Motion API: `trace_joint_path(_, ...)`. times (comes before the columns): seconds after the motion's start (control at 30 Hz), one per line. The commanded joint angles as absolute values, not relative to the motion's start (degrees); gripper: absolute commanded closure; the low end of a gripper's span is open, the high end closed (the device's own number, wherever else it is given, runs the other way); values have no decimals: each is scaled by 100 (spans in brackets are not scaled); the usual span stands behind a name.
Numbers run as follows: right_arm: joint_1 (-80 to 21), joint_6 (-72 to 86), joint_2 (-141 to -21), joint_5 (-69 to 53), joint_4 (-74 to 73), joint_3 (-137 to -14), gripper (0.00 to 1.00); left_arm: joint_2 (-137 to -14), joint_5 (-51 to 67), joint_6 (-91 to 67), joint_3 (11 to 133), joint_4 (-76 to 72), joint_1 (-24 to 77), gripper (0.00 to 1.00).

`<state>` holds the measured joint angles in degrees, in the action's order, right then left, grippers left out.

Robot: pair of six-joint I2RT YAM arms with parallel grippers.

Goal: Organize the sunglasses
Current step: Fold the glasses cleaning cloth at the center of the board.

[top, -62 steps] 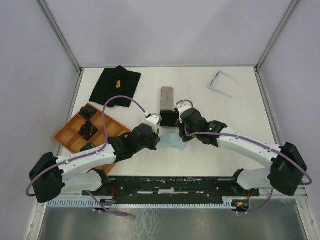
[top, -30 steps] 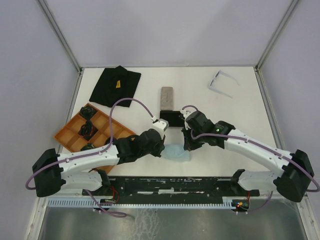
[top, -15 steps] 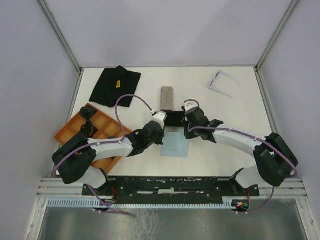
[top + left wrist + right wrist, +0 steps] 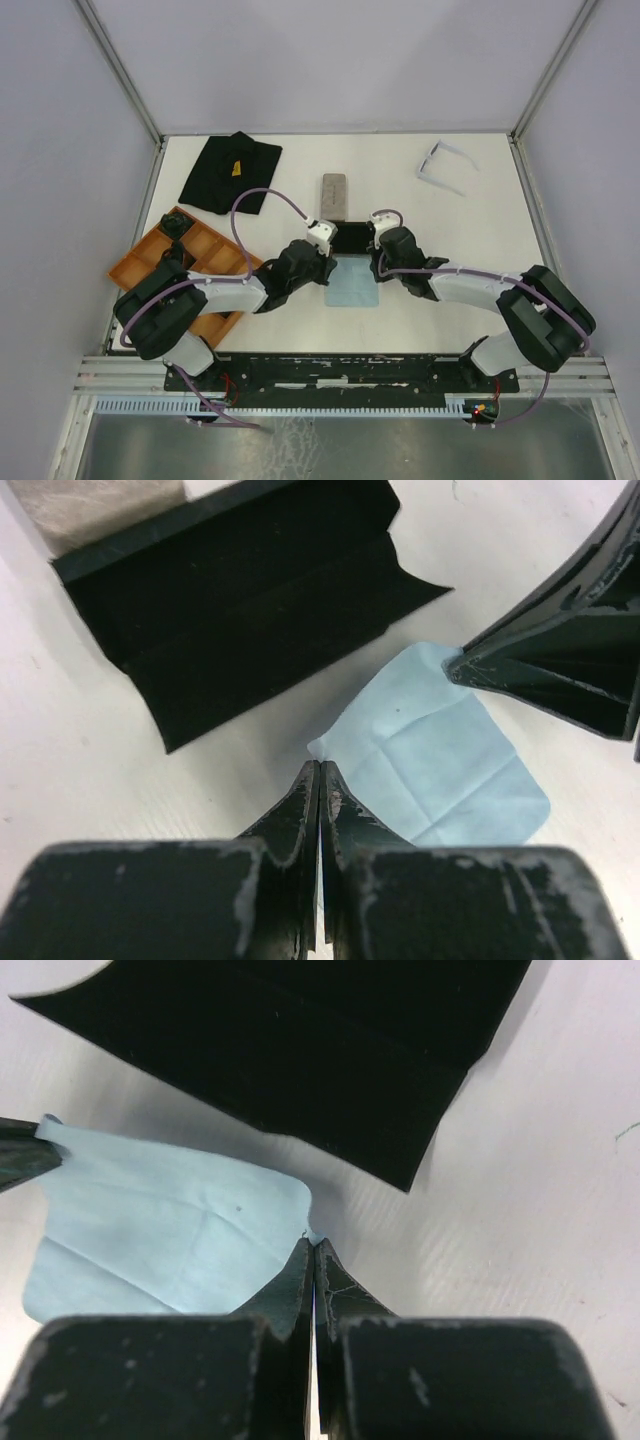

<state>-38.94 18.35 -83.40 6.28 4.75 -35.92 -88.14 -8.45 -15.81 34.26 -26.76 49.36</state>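
- Left gripper [image 4: 320,770], right gripper [image 4: 313,1245]: both pinched shut on neighbouring corners of light blue cloth [image 4: 440,750], spread flat just in front of open black case [image 4: 250,610].
- Pale-framed sunglasses [image 4: 443,163]: unfolded, far right of table [image 4: 480,230], well apart, untouched.
- Black-framed pair: not made out.
- Progress, judged: early; casing yet to do.

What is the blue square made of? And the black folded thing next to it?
The blue cloth looks like thin, soft fabric with a matte finish: it lies flat, shows fold creases, and one corner curls up. The black case looks like stiff board under a matte, perhaps felt-like cover: it keeps straight, sharp folds and gives no shine. Its exact material cannot be told.
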Motion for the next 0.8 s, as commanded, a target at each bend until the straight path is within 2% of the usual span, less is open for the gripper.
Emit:
trace_joint_path(0.0, -3876, 1650, -7948, 562, 1627, -3047, 100, -8634, -302, -1143, 2992, -3839, 4931, 97)
trace_joint_path(0.37, -3886, 1721, -7452, 303, 2338, -2337, 100, -8473, -324, -1127, 2323, -4590, 4931, 97)
trace_joint_path(0.77, -3929, 1762, -7075, 149, 1964, -2218, 100, -8597, -541, -1207, 2200, -4850, 4924, 97)
